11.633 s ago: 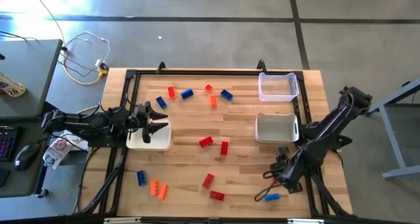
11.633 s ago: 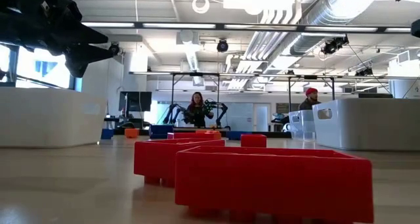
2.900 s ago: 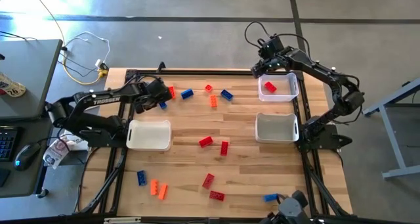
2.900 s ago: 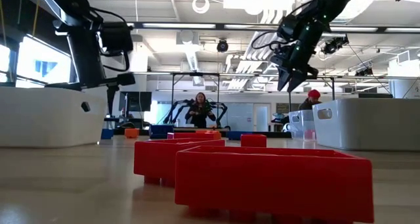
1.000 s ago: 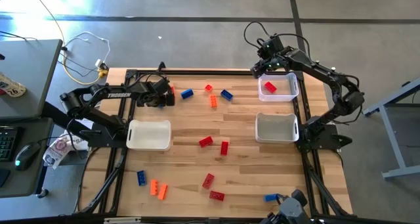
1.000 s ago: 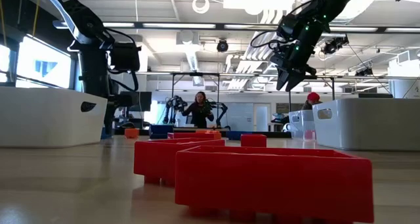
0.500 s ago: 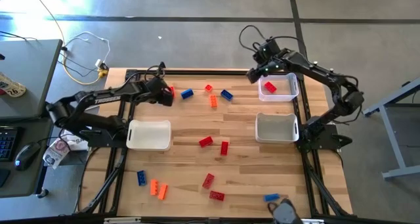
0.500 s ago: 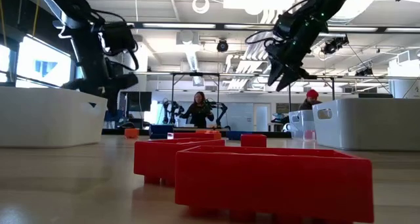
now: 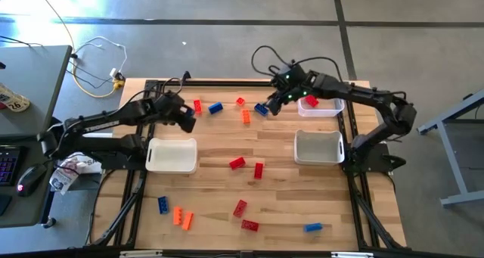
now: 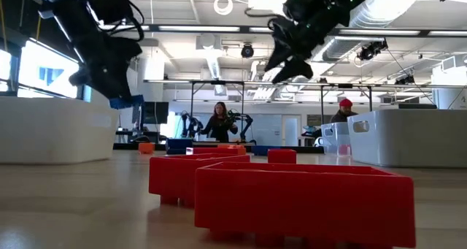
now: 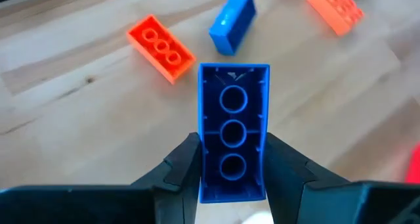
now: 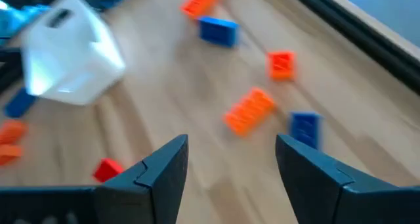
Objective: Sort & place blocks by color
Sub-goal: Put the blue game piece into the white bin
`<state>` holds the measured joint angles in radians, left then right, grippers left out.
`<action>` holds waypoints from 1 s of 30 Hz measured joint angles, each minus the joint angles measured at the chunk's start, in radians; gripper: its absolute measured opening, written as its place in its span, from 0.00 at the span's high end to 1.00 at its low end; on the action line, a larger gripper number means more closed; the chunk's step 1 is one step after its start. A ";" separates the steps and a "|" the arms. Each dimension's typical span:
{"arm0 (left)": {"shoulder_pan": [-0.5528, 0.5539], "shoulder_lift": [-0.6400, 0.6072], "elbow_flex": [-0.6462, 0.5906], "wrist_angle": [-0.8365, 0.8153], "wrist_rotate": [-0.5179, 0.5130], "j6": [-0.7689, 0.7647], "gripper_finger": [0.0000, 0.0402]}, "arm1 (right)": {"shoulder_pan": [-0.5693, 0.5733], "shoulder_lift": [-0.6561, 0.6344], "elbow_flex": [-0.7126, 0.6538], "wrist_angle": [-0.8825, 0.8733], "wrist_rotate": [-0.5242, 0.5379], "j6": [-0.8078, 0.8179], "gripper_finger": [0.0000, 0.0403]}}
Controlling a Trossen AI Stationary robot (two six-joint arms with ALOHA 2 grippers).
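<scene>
The left tool (image 11: 231,159) grips a blue block (image 11: 232,130) lifted off the bench (image 9: 219,141), likely bound for the white bin (image 9: 172,155) nearby, while the right tool (image 9: 271,107) hovers open-fingered over another blue block (image 9: 262,109), ready to grasp.

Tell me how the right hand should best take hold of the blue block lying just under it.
Probably from straight above, fingers across its two long sides. The blue block lies flat and slanted on the table with free space all round, and the open right hand hovers over it, so turn the wrist to match the slant.
</scene>
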<state>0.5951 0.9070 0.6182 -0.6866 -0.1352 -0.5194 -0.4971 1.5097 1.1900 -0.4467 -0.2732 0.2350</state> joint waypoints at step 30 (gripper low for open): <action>-0.449 -0.185 0.001 -0.253 0.177 0.034 0.73 | 0.329 0.000 0.035 0.707 0.235 0.014 0.46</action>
<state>0.1461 0.7219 0.6189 -0.9400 0.0414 -0.4856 -0.1682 1.5101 1.2247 0.2600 -0.0384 0.2492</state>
